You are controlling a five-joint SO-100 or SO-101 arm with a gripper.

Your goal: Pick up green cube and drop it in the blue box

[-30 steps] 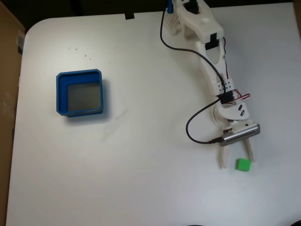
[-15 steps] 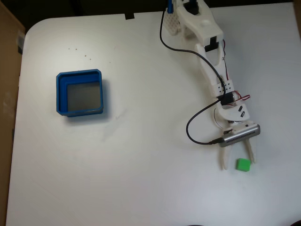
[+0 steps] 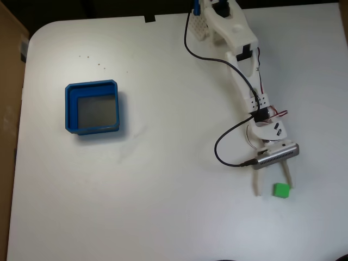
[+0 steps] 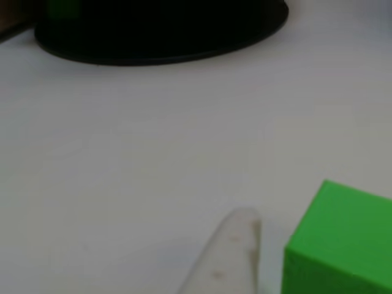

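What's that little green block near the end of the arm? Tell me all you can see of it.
The green cube is small, bright green and plain-faced, with sharp edges and a matte, plastic-looking surface. It rests flat on the white table, far from the blue box. In the fixed view it lies between the fingers of the open tool, close against the right-hand one. In the other view it sits beside a pale fingertip.

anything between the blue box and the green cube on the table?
No. In the fixed view the white table is bare between the blue box and the green cube; the end effector sits open at the cube.
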